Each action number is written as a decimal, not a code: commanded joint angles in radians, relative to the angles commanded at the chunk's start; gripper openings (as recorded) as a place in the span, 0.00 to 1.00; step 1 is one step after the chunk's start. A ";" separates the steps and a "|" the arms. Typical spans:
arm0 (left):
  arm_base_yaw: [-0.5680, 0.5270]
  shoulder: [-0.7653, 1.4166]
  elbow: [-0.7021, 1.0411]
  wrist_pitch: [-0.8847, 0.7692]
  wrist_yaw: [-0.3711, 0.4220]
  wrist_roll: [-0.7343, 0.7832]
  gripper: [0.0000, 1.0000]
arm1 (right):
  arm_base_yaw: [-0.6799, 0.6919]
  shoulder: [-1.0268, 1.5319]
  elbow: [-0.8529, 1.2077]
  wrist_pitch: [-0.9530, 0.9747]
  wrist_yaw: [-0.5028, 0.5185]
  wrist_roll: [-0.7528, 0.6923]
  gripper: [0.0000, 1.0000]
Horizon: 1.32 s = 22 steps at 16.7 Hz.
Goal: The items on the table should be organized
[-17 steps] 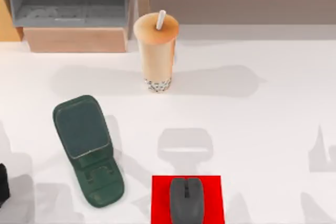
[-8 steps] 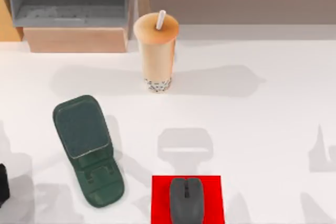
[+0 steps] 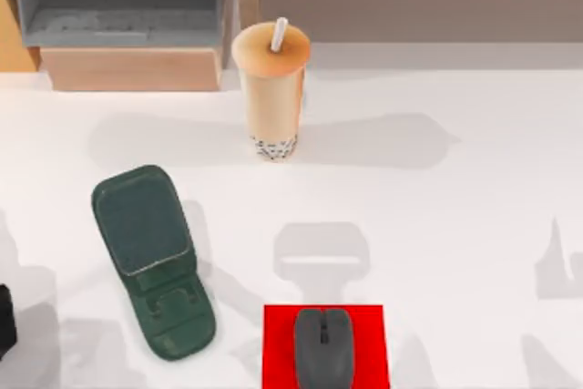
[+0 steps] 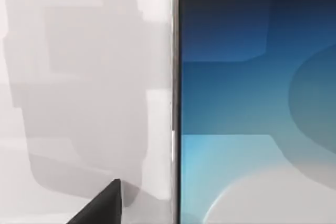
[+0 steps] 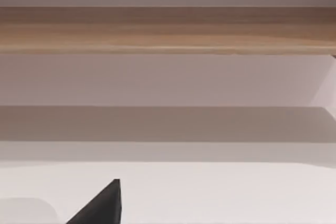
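A tall tan bubble-tea cup (image 3: pixel 271 88) with a white straw stands upright at the back middle of the white table (image 3: pixel 455 216). At the front edge, a dark grey mouse (image 3: pixel 323 348) lies on a red square mat (image 3: pixel 278 348). The left wrist view looks closely down on a black smartphone (image 4: pixel 252 119) with a glowing blue-white screen, lying flat on the table (image 4: pixel 79 77). A dark part of my left gripper (image 4: pixel 102 208) sits beside the phone's long edge. A dark part of my right gripper (image 5: pixel 102 205) hangs over bare tabletop, facing the shelf.
A dark green phone stand (image 3: pixel 150 257) lies at the left. A wood-and-grey shelf unit (image 3: pixel 127 15) runs along the back edge. A black shape (image 3: pixel 5 321) is cut off by the left edge of the top view.
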 joint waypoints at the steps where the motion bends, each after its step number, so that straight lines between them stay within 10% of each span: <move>1: 0.000 0.000 0.000 0.000 0.000 0.000 0.02 | 0.000 0.000 0.000 0.000 0.000 0.000 1.00; 22: -0.002 -0.115 0.100 -0.199 -0.001 -0.002 0.00 | 0.000 0.000 0.000 0.000 0.000 0.000 1.00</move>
